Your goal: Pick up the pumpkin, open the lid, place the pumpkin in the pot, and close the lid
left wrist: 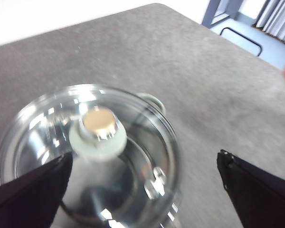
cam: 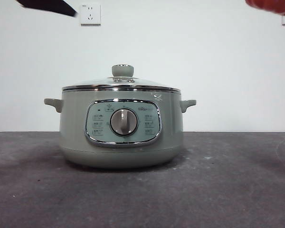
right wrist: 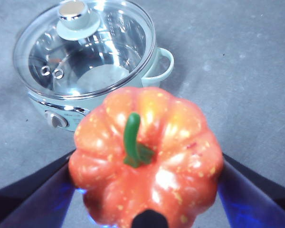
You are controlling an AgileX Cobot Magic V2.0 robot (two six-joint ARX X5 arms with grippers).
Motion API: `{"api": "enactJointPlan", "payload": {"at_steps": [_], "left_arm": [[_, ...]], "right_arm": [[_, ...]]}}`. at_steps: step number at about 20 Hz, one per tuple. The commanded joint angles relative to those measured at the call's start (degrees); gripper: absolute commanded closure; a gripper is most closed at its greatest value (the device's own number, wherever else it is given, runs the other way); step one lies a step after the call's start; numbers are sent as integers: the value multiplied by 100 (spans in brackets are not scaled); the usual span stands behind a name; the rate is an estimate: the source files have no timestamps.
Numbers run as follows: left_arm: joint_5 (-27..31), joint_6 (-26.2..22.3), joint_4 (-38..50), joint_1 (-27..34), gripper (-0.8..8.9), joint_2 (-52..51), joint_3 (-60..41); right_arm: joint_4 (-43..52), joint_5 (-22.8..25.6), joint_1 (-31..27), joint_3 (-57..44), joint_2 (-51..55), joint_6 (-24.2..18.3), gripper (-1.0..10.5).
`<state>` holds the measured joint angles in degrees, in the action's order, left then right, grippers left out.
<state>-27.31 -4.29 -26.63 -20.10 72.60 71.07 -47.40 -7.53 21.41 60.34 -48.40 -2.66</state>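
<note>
1. Pumpkin (right wrist: pixel 145 159) is clamped between the jaws of the right gripper (right wrist: pixel 145 190), held high in the air above and to one side of the pot (cam: pixel 121 133); in the front view only an orange sliver shows at the top corner.
2. Lid (cam: pixel 121 85) sits on the pot, knob up, so the pot is not yet opened.
3. Left gripper (left wrist: pixel 145 175) hovers above the lid with its jaws spread wide and nothing between them; the knob lies close to one jaw, off-centre, so a sideways shift seems needed.
4. Pot stands on the grey bench (cam: pixel 228 190).
5. Left wrist view is blurred; height above the knob is unclear.
</note>
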Motion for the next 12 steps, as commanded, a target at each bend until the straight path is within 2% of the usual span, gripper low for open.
{"api": "enactJointPlan", "payload": {"at_steps": [1,7,12], "left_arm": [[251,-24,321,-181,61,619,273],[695,-160,833,-426,61,1871,697],[951,-201,1075,-485,61,2363,697]], "right_arm": [[-85,-173,17,4,103,175,957],[-136,-157,48,4,236,219,957],[-164,-151,48,4,234,216,957]]}}
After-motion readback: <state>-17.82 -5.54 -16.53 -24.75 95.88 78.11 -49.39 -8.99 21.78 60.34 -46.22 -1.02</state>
